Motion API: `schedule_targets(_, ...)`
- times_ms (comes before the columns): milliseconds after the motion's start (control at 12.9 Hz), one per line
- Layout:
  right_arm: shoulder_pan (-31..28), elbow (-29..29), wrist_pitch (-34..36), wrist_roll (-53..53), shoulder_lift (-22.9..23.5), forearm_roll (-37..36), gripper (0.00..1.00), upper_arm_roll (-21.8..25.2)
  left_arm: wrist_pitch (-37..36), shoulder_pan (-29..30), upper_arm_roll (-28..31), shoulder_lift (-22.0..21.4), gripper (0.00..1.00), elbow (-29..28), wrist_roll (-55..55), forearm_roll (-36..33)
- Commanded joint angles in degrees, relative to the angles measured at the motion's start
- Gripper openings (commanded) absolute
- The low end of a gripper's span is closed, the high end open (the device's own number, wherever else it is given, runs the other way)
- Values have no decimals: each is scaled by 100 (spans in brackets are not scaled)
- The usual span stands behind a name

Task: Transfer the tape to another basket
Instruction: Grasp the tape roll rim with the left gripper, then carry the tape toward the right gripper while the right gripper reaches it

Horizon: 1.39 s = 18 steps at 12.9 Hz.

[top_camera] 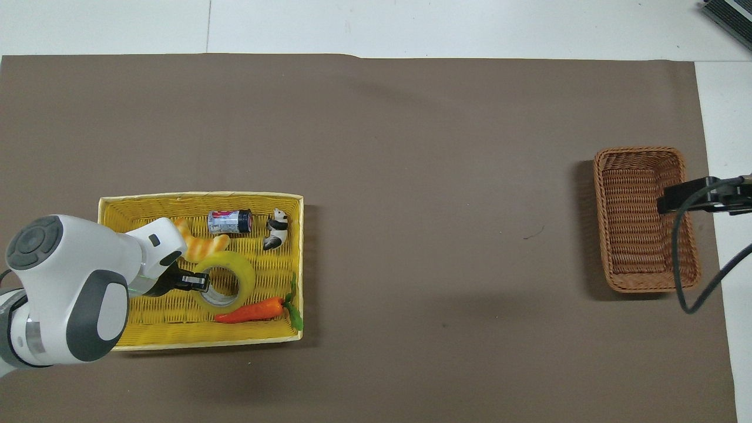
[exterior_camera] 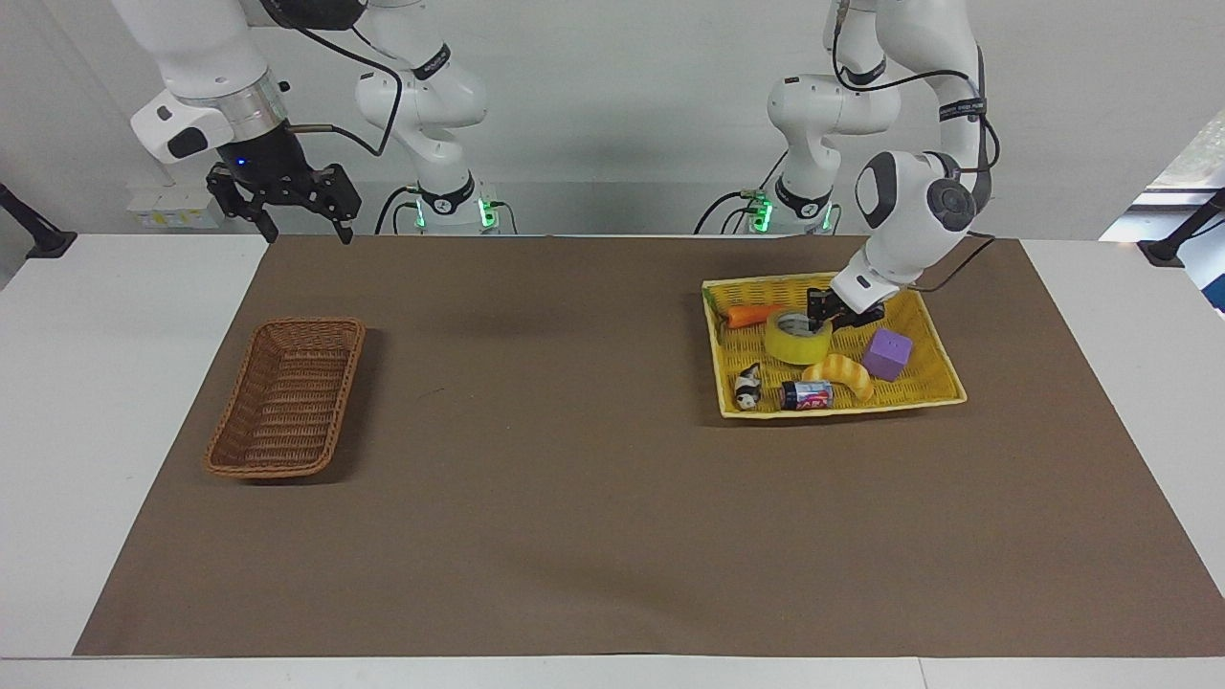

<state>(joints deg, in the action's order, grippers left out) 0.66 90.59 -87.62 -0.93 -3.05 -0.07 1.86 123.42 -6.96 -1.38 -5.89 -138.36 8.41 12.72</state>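
The wide ring of translucent yellow packing tape (exterior_camera: pixel 796 337) (top_camera: pixel 225 287) lies in the bright yellow woven tray basket (exterior_camera: pixel 933 383) (top_camera: pixel 153 329) at the left arm's end of the table (exterior_camera: pixel 574 498), among an orange toy carrot (exterior_camera: pixel 756 314) (top_camera: pixel 249 310), a purple cube (exterior_camera: pixel 887 354), a striped curved toy (exterior_camera: pixel 840 372) (top_camera: pixel 200 244), a small can (exterior_camera: pixel 806 394) (top_camera: pixel 230 221) and a panda figure (exterior_camera: pixel 747 387) (top_camera: pixel 275 230). The left gripper (exterior_camera: pixel 825 312) (top_camera: pixel 197 282) is down at the roll, its fingers pinching the ring's wall on the cube's side. The right gripper (exterior_camera: pixel 297 209), fingers spread, waits raised over the table edge, with the narrow brown wicker basket (exterior_camera: pixel 285 397) (top_camera: pixel 645 218) at that end.
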Motion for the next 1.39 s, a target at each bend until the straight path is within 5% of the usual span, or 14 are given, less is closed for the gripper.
schedule_targets(0,-22,135,8,145,-125,-98,100,-20,-290,106,33,-149,0,-78,-77,413)
schedule_targets(773,-4,135,25,154,-125,426,100,-46,-1777,353,-11,-87,0,1416,-85,1671)
schedule_targets(1082,153,178,78,137,-169,1226,100,-63,-1664,-33,-11,-175,0,1408,-33,2460)
schedule_targets(1313,487,372,-97,101,-248,1649,100,-63,-1218,-865,-11,-193,0,1417,-50,2578)
